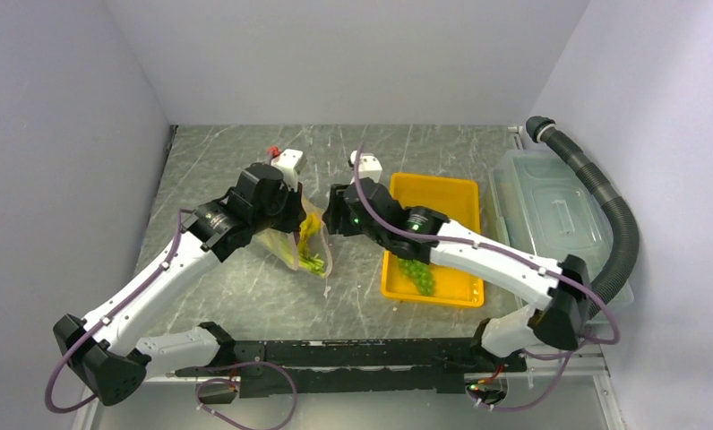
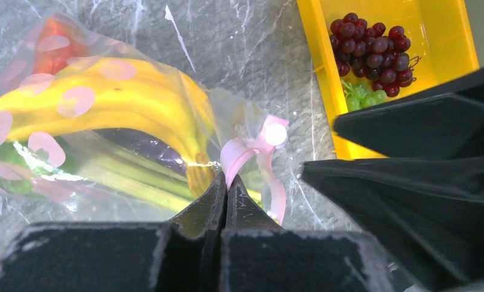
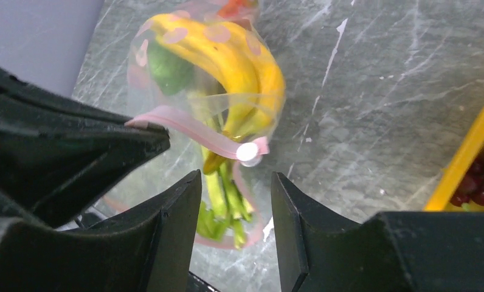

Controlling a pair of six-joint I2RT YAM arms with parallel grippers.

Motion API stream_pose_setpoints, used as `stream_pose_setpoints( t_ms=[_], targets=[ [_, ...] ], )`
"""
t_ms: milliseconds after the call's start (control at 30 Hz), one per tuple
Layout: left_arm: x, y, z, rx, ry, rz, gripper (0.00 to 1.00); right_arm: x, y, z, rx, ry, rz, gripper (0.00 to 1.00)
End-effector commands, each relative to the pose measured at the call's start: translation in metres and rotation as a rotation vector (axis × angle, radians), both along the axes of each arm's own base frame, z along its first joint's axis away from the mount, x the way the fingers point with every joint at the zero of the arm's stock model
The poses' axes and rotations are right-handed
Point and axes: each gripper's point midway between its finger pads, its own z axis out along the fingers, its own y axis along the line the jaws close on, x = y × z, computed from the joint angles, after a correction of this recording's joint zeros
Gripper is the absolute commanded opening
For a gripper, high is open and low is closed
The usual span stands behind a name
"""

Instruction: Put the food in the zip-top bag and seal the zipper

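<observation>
Beside one tray (image 2: pixel 446 36) holding two grape bunches (image 2: pixel 370 52), my left claw (image 2: pixel 226 181) clenches the zipper (image 2: pixel 238 152) of one bag (image 2: pixel 236 118); my right claw (image 3: pixel 236 182) is released.

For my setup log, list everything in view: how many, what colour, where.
zip-top bag: one, clear with pink spots, on table left of tray
zipper: one, pink, along bag's mouth
bananas: one bunch, yellow, in bag
celery stalk: one, pale green, in bag
orange piece: one, in bag
purple grapes: one bunch, in tray
green grapes: one bunch, in tray
tray: one, yellow, mid-table
lidded bin: one, translucent, far right
hose: one, black, by bin
left gripper: black, shut on zipper
right gripper: black, open, beside bag
</observation>
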Motion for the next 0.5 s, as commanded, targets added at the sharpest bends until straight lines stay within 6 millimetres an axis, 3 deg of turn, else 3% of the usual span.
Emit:
stream_pose_setpoints(
  t_ms=[0,300,467],
  targets=[
    [0.004,0.003,0.030,-0.056,-0.087,0.018,0.00,-0.015,-0.036,0.012,-0.060,-0.008,0.010,0.49],
    [0.004,0.006,0.033,-0.055,-0.100,0.022,0.00,-0.020,-0.127,0.007,-0.208,-0.018,-0.166,0.50],
    [0.005,0.006,0.032,-0.049,-0.098,0.022,0.00,-0.026,-0.174,-0.015,-0.263,0.066,-0.236,0.54]
  ],
)
